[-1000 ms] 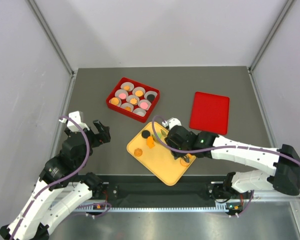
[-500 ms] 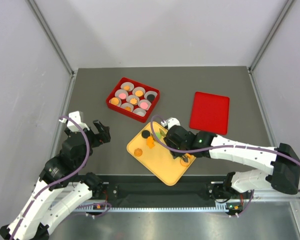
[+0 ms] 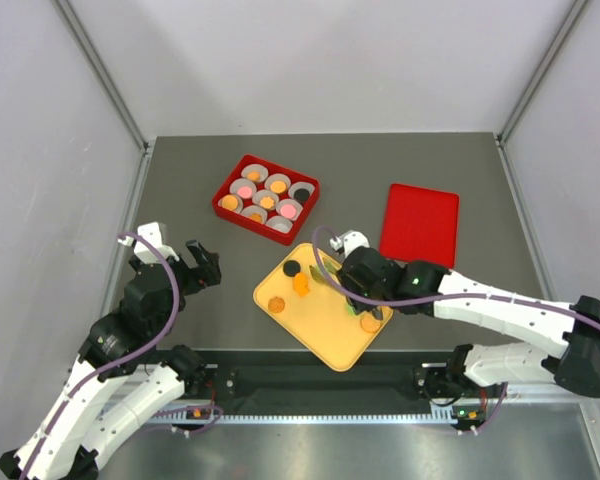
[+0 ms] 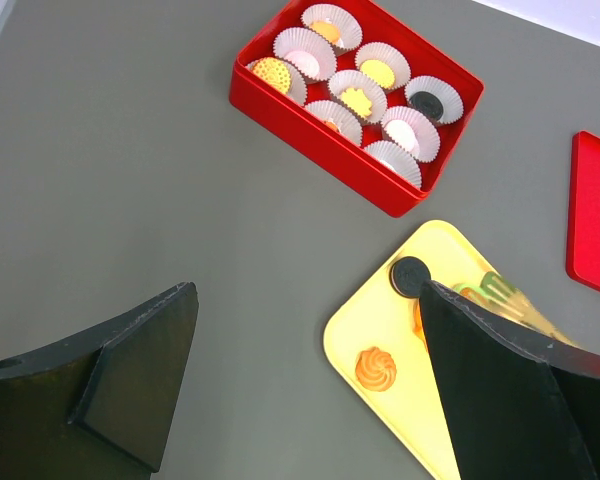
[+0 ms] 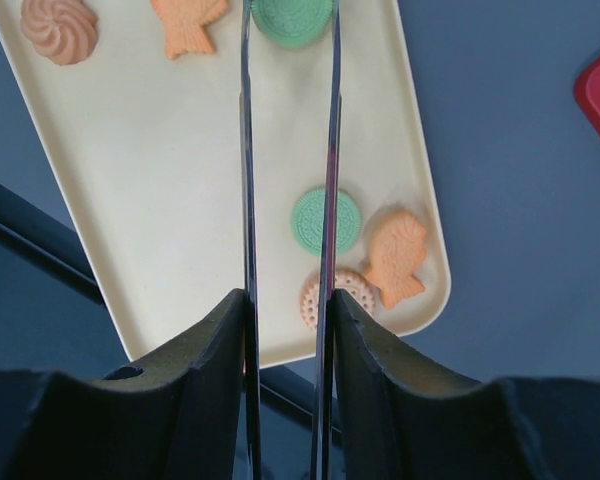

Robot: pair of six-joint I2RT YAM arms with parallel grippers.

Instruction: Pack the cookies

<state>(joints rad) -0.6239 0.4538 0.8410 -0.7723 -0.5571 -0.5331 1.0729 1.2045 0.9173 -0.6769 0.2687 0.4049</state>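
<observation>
I am looking down on a dark grey bench (image 3: 380, 165) that is filling the middle of my overhead feed, its matte top taking the light evenly. Pale, plain panels are closing it in: a back wall (image 3: 320, 60), a left wall (image 3: 40, 150) and a right wall (image 3: 580, 190), with slanting aluminium struts (image 3: 100, 72) running up the two far corners. A black rail (image 3: 280, 385) is crossing the near edge, and below it a toothed metal strip (image 3: 320, 414) is lying along a lighter grey surface (image 3: 360, 450). Soft light is casting only faint shadows.

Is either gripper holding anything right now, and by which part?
The right gripper seems to pinch a green cookie across its rim, edge to edge. The left gripper is open and empty.
</observation>
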